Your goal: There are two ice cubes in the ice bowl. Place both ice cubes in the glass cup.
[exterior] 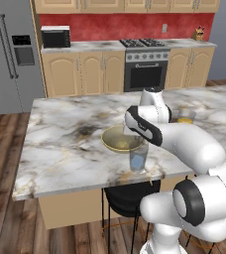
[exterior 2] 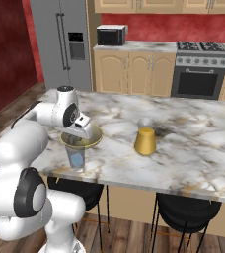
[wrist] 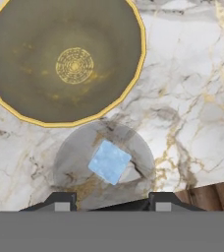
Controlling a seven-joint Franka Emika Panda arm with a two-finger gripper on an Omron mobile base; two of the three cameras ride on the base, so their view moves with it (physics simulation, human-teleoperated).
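Ice cubes are what the job turns on, and one pale-blue cube (wrist: pixel 109 161) lies in the bottom of the glass cup (wrist: pixel 104 165), seen straight down from the hand view. Whether a second cube sits under or beside it cannot be told; only one blue block is plain there. From the left base view, going left to right, the marble bench (exterior: pixel 60 144) runs bare up to the ice bowl (exterior: pixel 116 145), whose grey-tan inside looks empty of cubes. The hand view agrees: the bowl shows only its ringed centre and yellow rim. Just beside the bowl, toward the bench's near edge, stands the glass cup, with a blue tint low inside it. Further right and well apart stand a gold cup and a clear glass, which play no part.

The pincer (wrist: pixel 111 198) hangs above the cup, its two dark tips at either side of the cup's near rim. Its jaws are wide open, and nothing is held between them in the hand view.

As a judgement, the bowl seems emptied and at least one cube is delivered. If the second cube is already in the cup, the task is done. If not, where it has gone would need checking, as no loose cube shows on the bench.
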